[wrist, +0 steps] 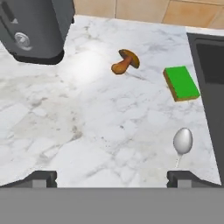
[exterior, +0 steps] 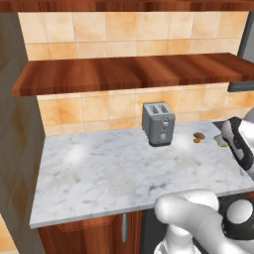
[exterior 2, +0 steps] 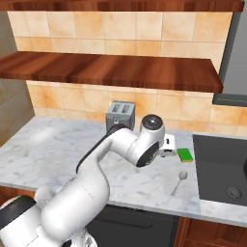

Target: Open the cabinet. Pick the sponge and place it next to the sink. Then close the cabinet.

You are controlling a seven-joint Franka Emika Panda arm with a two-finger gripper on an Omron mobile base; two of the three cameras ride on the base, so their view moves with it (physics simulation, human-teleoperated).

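Flat green-topped, yellow-based rectangular sponge lies on the marble counter just beside the dark grey sink basin. Likely light, soft and compressible, so pinch across the short width. Its long axis runs roughly parallel to the sink rim. Gripper hangs apart from it, fingers spread wide, holding nothing.

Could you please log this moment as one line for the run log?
end effector: open, above counter | sponge: on counter beside sink | cabinet: shelf exposed | mushroom, spoon: near sponge
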